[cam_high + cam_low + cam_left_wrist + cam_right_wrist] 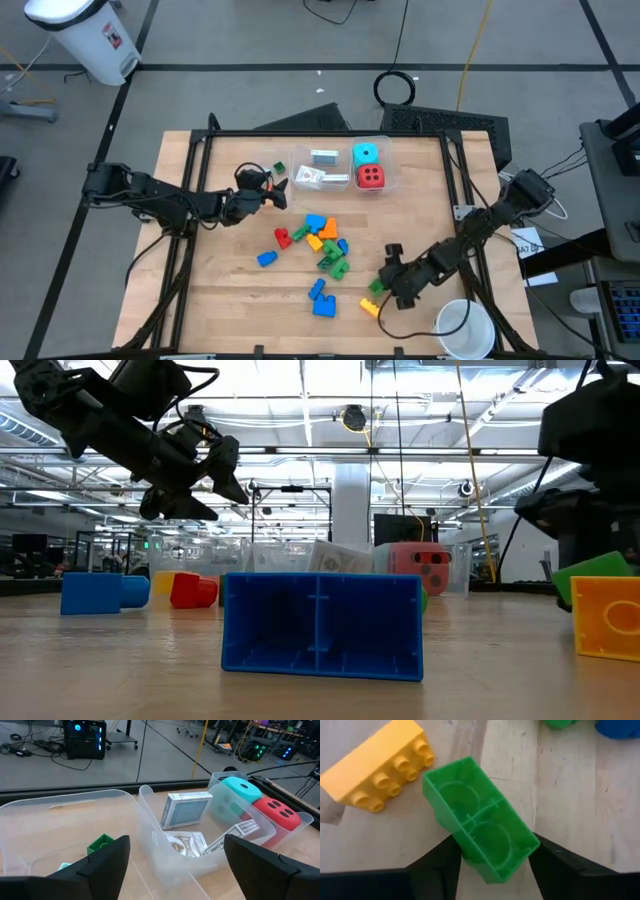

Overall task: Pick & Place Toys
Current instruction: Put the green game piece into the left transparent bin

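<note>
- Right gripper (492,865) was closing on 1 green brick (480,837) beside the yellow brick (377,770), near the table's (230,295) front-right corner.
- Left gripper (278,190) hovered wide open, empty, over the clear bins (150,815).

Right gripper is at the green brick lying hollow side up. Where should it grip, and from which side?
Grip the green brick across its two long walls, coming straight down from above. Its open underside faces up and those walls are flat and parallel. The right gripper already straddles one end; the yellow brick lies apart, leaving clearance.
</note>
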